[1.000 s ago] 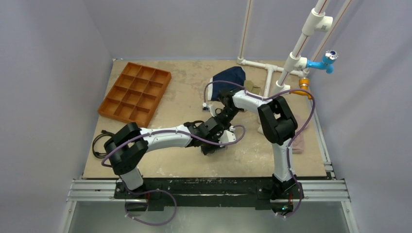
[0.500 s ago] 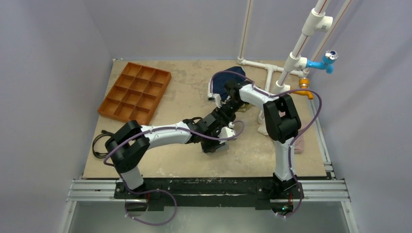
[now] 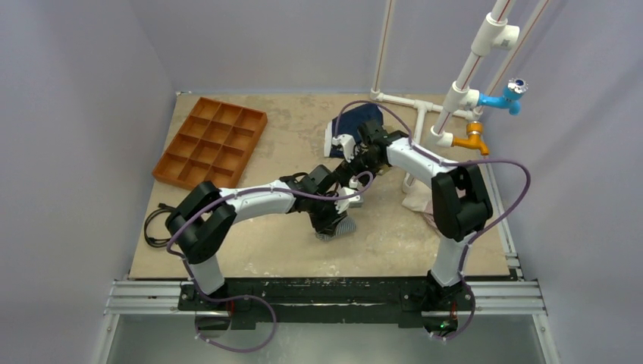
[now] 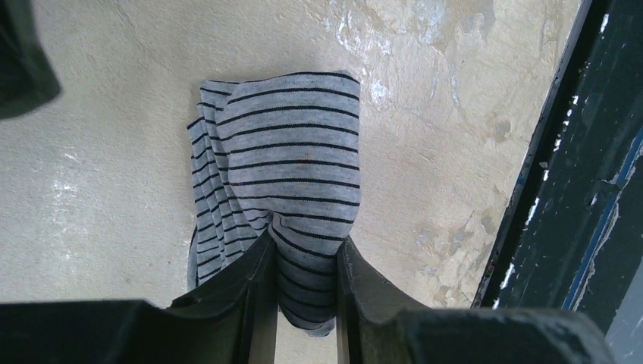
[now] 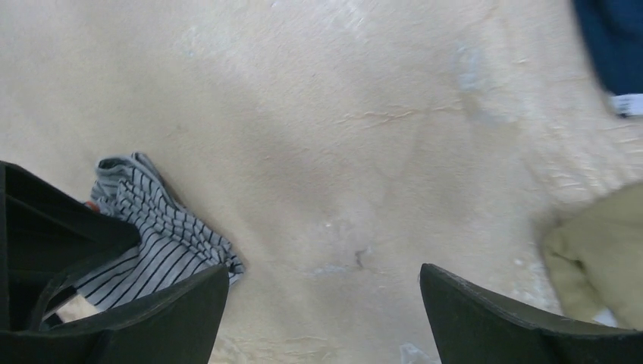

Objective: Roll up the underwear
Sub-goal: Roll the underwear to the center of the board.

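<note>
The left hand (image 4: 305,246) pinches the striped underwear (image 4: 292,144) (folded into a narrow bundle) lying on the bench (image 4: 425,114) toward its front edge; the right hand (image 5: 324,269) hovers nearby, spread wide.

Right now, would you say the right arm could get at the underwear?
Probably yes. The right gripper is open above bare table, and the underwear lies just to one side of it. The left gripper is shut on it, though, so the approach looks crowded.
</note>
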